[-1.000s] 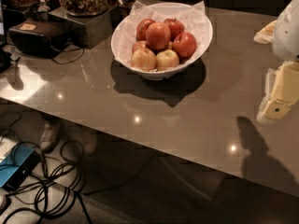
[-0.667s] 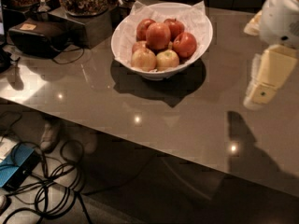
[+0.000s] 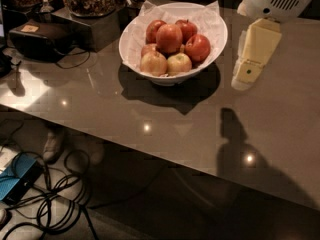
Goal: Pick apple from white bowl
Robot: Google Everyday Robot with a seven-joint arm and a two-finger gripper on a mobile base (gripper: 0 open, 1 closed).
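A white bowl (image 3: 131,36) lined with crinkled paper sits toward the far side of a dark, glossy desk (image 3: 100,101), heaped with apples. The apple (image 3: 197,47) — deep red — lies on the right side of the heap, by the bowl's right wall. Two pale yellow-green apples (image 3: 179,63) rest at the near edge. The robot's gripper (image 3: 245,76) hangs over the desk just right of the bowl, not touching it — it is open.
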